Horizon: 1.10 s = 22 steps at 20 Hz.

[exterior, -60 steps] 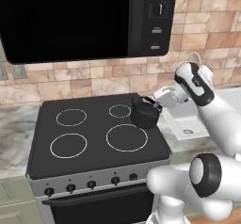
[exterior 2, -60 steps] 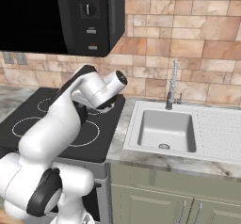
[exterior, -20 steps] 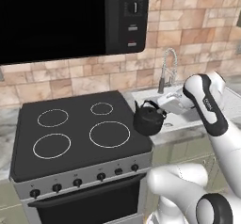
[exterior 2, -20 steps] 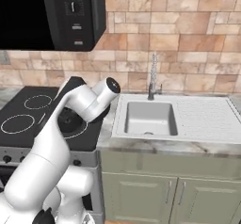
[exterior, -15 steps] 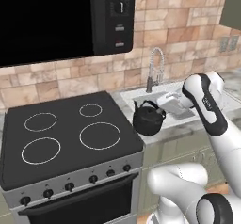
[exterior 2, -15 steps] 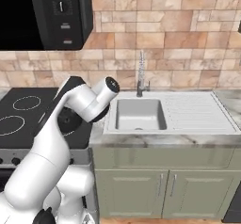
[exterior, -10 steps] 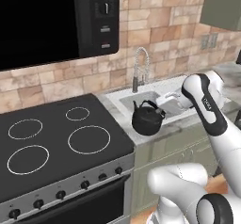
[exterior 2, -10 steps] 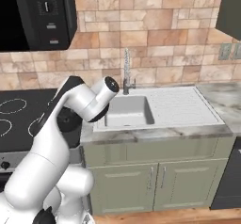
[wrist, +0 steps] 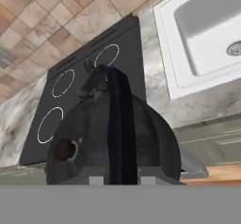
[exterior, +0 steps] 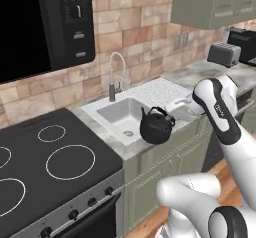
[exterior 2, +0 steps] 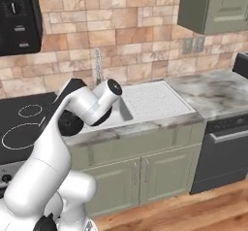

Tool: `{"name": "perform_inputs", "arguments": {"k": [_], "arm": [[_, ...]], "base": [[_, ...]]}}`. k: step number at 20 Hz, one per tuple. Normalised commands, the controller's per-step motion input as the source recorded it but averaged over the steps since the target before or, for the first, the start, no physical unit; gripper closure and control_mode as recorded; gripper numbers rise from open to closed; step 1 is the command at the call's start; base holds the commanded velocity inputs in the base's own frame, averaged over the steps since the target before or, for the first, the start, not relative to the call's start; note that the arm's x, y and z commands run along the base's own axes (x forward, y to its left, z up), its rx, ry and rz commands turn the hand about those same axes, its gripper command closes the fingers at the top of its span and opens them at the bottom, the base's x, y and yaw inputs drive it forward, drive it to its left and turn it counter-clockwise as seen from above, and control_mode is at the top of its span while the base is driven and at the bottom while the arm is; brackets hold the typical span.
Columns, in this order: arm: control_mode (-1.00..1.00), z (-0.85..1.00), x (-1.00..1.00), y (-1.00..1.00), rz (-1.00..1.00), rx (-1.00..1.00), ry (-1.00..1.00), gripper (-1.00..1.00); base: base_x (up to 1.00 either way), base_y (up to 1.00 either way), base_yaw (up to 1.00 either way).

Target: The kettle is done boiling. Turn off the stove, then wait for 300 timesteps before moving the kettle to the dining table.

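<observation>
The black kettle (exterior: 157, 127) hangs in the air over the counter's front edge, just in front of the sink (exterior: 118, 113). My gripper (exterior: 169, 111) is shut on its arched handle from the right. In the hand view the kettle (wrist: 113, 138) sits close below the hand, with the gripper (wrist: 122, 180) closed around its handle. The black stove (exterior: 55, 162) with white ring burners lies to the left of the kettle, and the stove (wrist: 94, 72) appears beyond it in the hand view. The dining table is out of view.
A curved faucet (exterior: 117, 74) stands behind the sink, with a ribbed drainboard (exterior 2: 155, 99) to its right. The black microwave (exterior: 45, 22) hangs over the stove. A toaster (exterior: 222, 54) sits on the far right counter. A dishwasher (exterior 2: 223, 147) and wood floor lie to the right.
The whole scene has slid left as the base turned right. The kettle, held throughout, has gone from the stove's back right to in front of the sink.
</observation>
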Motion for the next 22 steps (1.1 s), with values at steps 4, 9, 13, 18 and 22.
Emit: {"name": "perform_inputs", "arguments": {"k": [4,9,13,18,22], "arm": [[1.0,0.0,0.0,0.0,0.0,0.0,0.0,1.0],[1.0,0.0,0.0,0.0,0.0,0.0,0.0,1.0],[1.0,0.0,0.0,0.0,0.0,0.0,0.0,1.0],[1.0,0.0,0.0,0.0,0.0,0.0,0.0,1.0],[1.0,0.0,0.0,0.0,0.0,0.0,0.0,1.0]], "base": [[-0.26,0.0,-0.33],[-0.29,0.0,-0.33],[-0.27,-0.01,-0.33],[-0.26,-0.01,-0.32],[-0.26,-0.03,-0.33]]}}
